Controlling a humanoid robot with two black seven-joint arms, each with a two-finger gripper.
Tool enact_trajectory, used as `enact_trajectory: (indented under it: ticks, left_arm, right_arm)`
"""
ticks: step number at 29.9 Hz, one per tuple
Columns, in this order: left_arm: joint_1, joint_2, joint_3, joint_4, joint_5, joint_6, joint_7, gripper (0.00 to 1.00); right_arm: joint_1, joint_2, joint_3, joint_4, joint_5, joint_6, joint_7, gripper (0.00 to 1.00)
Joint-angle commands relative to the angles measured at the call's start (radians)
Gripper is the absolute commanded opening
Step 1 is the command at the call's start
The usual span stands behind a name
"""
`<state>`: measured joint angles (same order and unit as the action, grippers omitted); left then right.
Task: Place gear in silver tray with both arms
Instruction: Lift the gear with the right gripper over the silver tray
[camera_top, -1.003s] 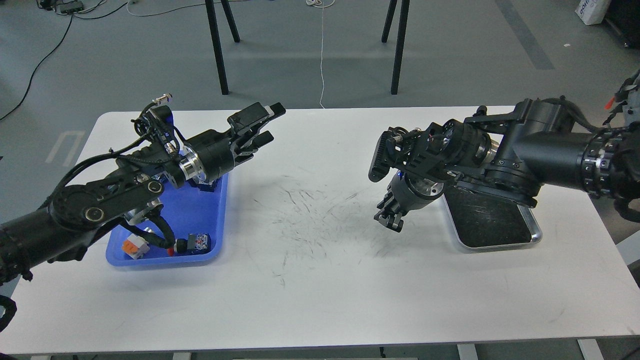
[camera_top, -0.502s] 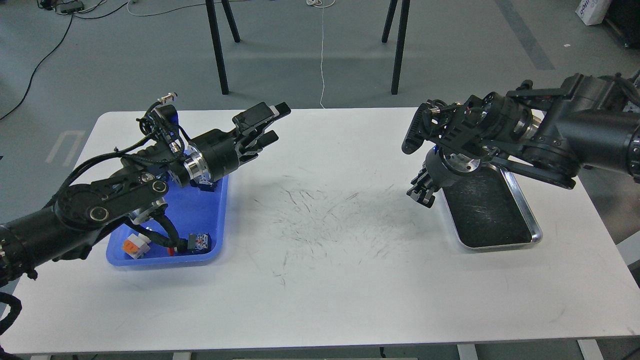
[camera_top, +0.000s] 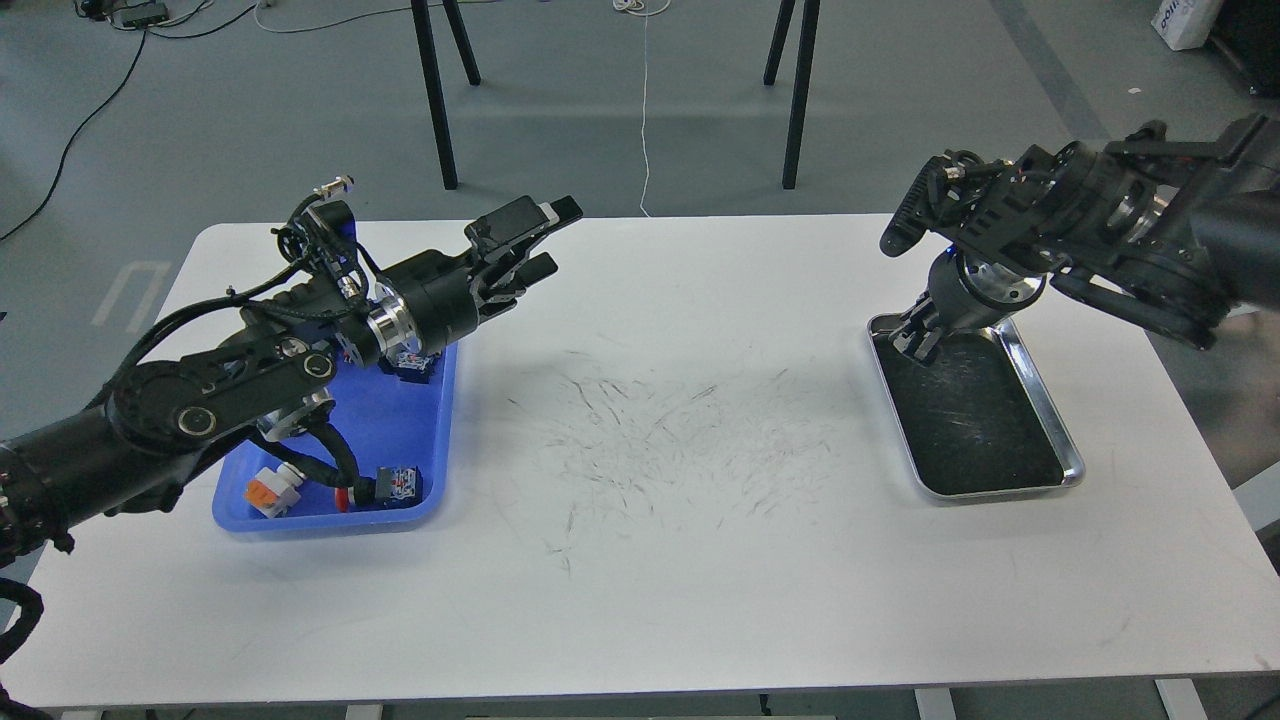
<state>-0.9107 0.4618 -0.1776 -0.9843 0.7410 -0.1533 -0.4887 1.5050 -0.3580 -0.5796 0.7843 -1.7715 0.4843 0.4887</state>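
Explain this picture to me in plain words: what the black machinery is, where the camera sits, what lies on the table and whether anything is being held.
There is one view, taken from the robot's own head, looking forward and down at a white table. The two black jointed things are its arms. The left arm comes in from the left, and its left gripper, a two-finger claw, hangs open and empty just past the far edge of a blue plastic tray that holds a few small parts. The right arm comes in from the right; its right gripper points down over the far-left corner of the silver tray, too dark to tell whether it is open. That tray's dark, scratched bottom looks bare, and nothing can be seen held.
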Motion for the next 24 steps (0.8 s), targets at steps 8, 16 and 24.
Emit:
enact_trajectory:
  ticks: [8, 16, 24]
  left_arm:
    - [-0.002, 0.0, -0.009, 0.0, 0.0, -0.003, 0.0, 1.0]
    - [-0.001, -0.005, -0.01, 0.0, 0.0, -0.003, 0.0, 1.0]
    - [0.004, -0.009, -0.008, 0.001, 0.0, -0.002, 0.0, 1.0]
  right_arm:
    - [-0.034, -0.05, -0.006, -0.094, 0.003, -0.001, 0.0, 0.19]
    - [-0.113, -0.05, 0.033, -0.206, 0.006, -0.015, 0.0, 0.2]
    - [-0.186, -0.049, 0.092, -0.269, 0.006, -0.02, 0.0, 0.2]
